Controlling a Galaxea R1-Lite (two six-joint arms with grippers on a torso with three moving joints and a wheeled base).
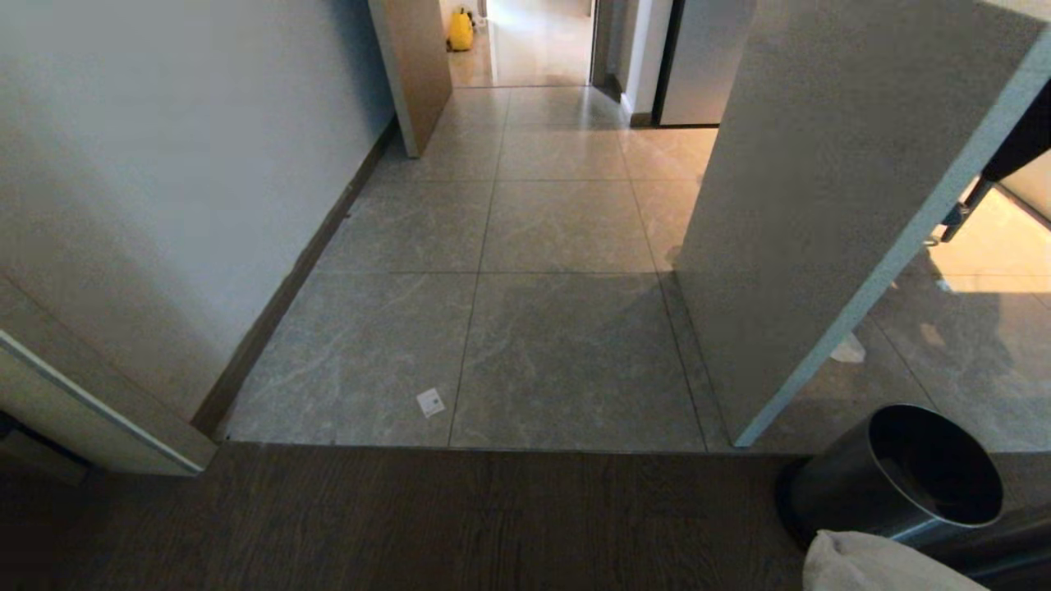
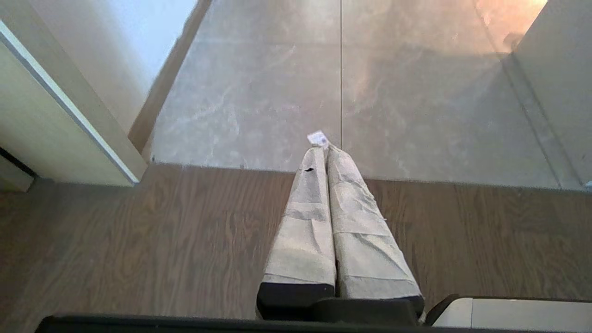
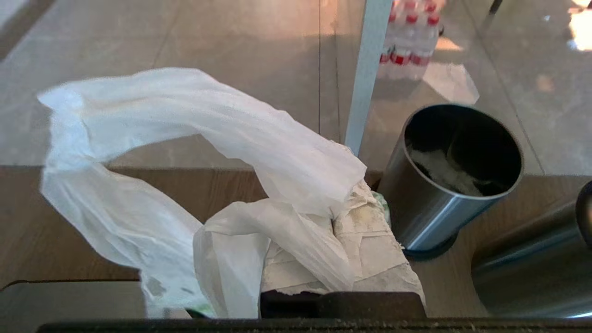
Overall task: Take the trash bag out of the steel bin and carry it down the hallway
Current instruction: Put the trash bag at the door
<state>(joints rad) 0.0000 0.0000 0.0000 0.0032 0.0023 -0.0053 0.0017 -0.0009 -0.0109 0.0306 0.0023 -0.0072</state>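
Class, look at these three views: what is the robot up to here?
The right hand is shut on the trash bag, which is already out of the steel bin and hangs beside it over the wood floor. The left hand is shut and holds nothing. The tiled hallway lies ahead, so the carrying is not yet done.

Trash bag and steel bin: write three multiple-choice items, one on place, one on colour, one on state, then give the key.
1. Where is the trash bag?
A. inside the steel bin
B. outside it, draped on the right end effector
C. flat on the tiles

2. What colour are the caps on the bottles behind the bin?
A. red
B. blue
C. green

3. How stands the left end effector?
A. wide open
B. shut, empty
C. shut on a cup

Key: B, the bag hangs at the right end effector beside the steel bin; A, red caps show; B, fingers meet with nothing between.
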